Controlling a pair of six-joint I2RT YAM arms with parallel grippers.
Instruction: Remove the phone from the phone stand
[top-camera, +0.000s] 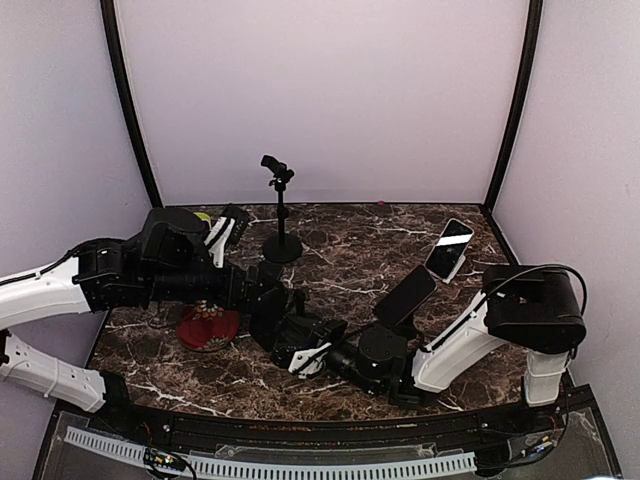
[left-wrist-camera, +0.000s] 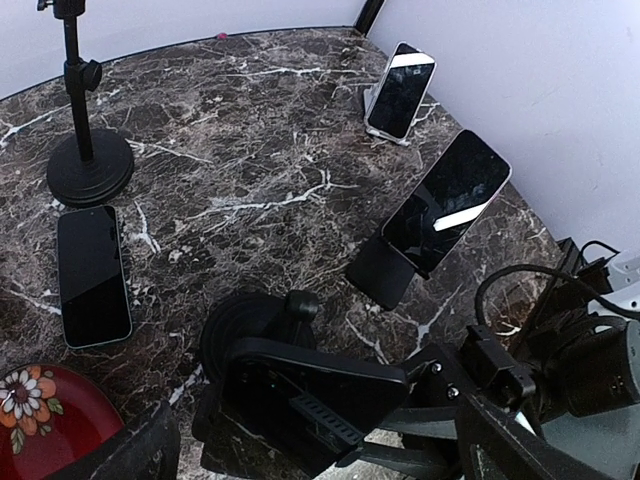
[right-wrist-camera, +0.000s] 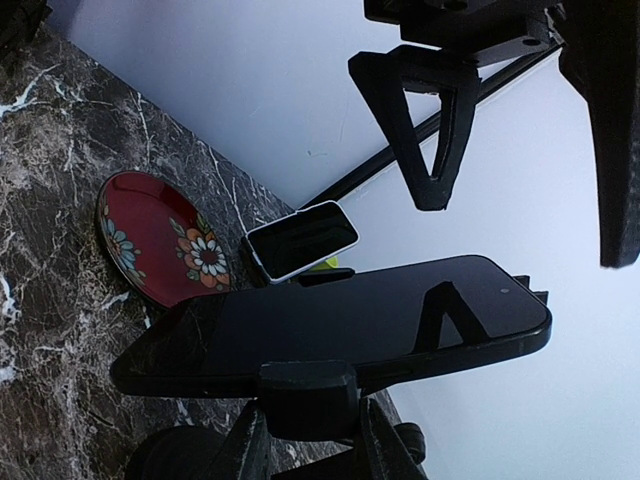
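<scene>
A black phone (right-wrist-camera: 330, 325) sits tilted in a black phone stand with a round base (left-wrist-camera: 245, 330). It also shows in the left wrist view (left-wrist-camera: 320, 395). In the top view the two wrists hide it. My right gripper (right-wrist-camera: 310, 450) is shut on the stand's clip (right-wrist-camera: 305, 400) at the phone's near edge. My left gripper (left-wrist-camera: 320, 450) is open, its fingers spread on either side above the phone and not touching it. From the right wrist it shows as two dark fingers (right-wrist-camera: 430, 120). In the top view the left gripper (top-camera: 300, 350) and the right gripper (top-camera: 338, 358) meet mid-table.
A second black phone (top-camera: 405, 297) leans on a black stand, and a third (top-camera: 449, 249) on a white stand at the back right. A white-edged phone (left-wrist-camera: 92, 275) lies flat near a round-based stand (top-camera: 282, 215). A red flowered plate (top-camera: 208, 326) is on the left.
</scene>
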